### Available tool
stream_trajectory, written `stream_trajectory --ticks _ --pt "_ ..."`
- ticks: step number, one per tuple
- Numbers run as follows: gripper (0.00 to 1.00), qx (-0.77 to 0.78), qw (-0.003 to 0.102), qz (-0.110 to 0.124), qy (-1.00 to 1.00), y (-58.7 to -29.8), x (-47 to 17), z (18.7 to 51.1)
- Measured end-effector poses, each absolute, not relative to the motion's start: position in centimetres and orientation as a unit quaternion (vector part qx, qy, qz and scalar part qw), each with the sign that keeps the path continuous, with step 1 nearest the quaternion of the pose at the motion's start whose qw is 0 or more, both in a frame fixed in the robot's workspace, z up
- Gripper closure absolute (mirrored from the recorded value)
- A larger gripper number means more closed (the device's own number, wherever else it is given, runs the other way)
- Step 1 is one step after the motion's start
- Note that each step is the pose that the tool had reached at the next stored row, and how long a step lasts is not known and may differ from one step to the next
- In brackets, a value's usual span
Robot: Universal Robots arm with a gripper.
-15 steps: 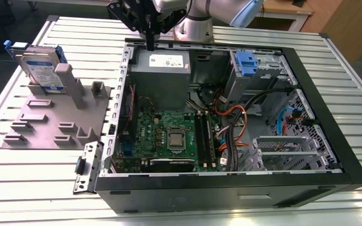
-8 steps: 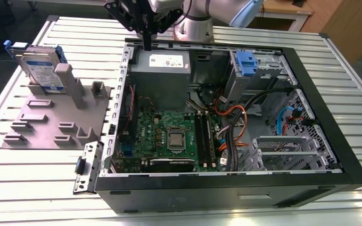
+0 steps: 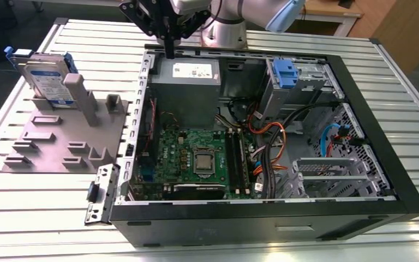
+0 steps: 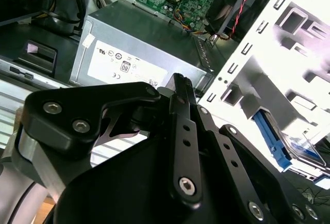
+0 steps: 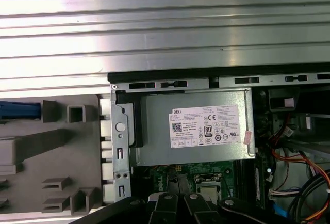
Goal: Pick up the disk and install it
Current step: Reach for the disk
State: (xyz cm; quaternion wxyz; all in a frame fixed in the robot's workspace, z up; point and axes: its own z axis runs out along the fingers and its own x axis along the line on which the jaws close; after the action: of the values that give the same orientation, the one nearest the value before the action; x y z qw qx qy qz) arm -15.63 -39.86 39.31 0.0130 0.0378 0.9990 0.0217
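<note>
**Claw shut over the case rim, disk parked in the rack**

In the exterior view the claw (image 3: 169, 52) hung at the far rim of the open case (image 3: 253, 232). Its tips were just above the power supply (image 3: 187, 82), fingers pressed together, nothing between them. The second wrist view said the same: the claw (image 4: 180, 82) drawn to one black point, with the power supply (image 4: 139, 53) right beyond it, white sticker up. The first wrist view looked straight down on the power supply (image 5: 196, 126), tucked into a corner of the case.

And the disk (image 3: 44, 82)? Well apart from the claw, out on the exterior view's left. It stood on edge at the far end of a grey rack (image 3: 57, 142), label towards the camera and blue rails at its sides, with nothing gripping it. The rack lay on the slatted metal worktop (image 3: 35, 218), just beside the case wall. The first wrist view caught the rack (image 5: 51, 146) next to that wall, with a blue strip (image 5: 18, 110) at its edge. Whether that strip was a disk rail could not be told.

Inside the case, the motherboard (image 3: 195, 158) lay on the near side of the power supply. Orange and black cables (image 3: 275, 136) ran beside it towards the exterior view's right. A blue latch (image 3: 285, 73) sat on the drive bay in the far right corner. The arm's pale base (image 3: 228, 27) stood on the worktop behind the case.
</note>
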Motion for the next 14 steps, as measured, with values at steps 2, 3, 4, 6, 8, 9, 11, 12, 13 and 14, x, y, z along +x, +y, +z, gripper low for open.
stream_trajectory --ticks 2,3,4,6,8,9,11,12,13,14 --pt "0.89 0.038 0.013 0.022 0.999 -39.86 -15.64 39.31" --pt "0.89 0.038 0.013 0.022 0.999 -39.86 -15.65 39.31" --pt "0.89 0.038 0.013 0.022 0.999 -39.86 -15.65 39.31" --pt "0.89 0.038 0.013 0.022 0.999 -39.86 -15.65 39.31" --pt "0.89 0.038 0.013 0.022 0.999 -39.86 -15.65 39.31" --pt "0.89 0.038 0.013 0.022 0.999 -39.86 -15.67 39.31" --pt "0.89 0.038 0.013 0.022 0.999 -39.86 -15.78 39.31" --pt "0.89 0.038 0.013 0.022 0.999 -39.85 -15.87 39.31" --pt "0.89 0.038 0.013 0.022 0.999 -39.83 -16.0 39.31" --pt "0.89 0.038 0.013 0.022 0.999 -39.82 -16.14 39.31"
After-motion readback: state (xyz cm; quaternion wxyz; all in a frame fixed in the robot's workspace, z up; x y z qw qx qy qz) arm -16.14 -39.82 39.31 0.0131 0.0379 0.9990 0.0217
